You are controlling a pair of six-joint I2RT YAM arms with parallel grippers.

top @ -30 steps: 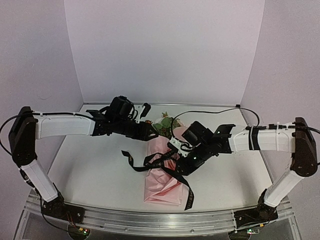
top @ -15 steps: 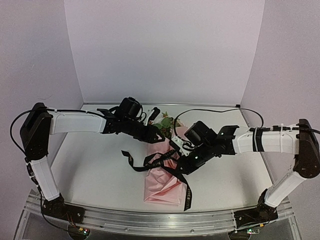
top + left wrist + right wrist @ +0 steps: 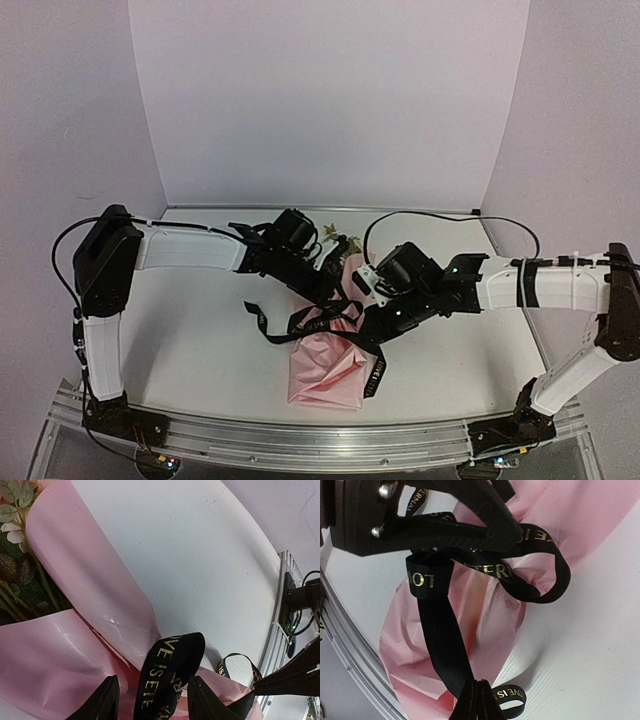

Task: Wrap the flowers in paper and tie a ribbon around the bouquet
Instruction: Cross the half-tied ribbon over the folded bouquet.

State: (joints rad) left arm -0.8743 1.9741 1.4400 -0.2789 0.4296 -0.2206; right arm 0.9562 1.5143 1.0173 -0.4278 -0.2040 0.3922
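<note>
Pink bouquet (image 3: 325,365), seen from above, lies mid-table with the ribbon (image 3: 300,322) looped about its middle. Left wrist: left gripper (image 3: 152,690) half-open astride a ribbon loop — centre it before closing. Right wrist: right gripper (image 3: 474,692) clamped on a ribbon tail — pull gently, level.

We are seeing white tabletop (image 3: 190,340) lying open rightward. Loops of black lettered ribbon (image 3: 372,372) are crowding the pink paper cone (image 3: 325,375).

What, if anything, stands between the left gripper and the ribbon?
Nothing visible does. In the left wrist view, a loop of the ribbon sits right between the fingers of the open left gripper, with only the paper behind it.
</note>
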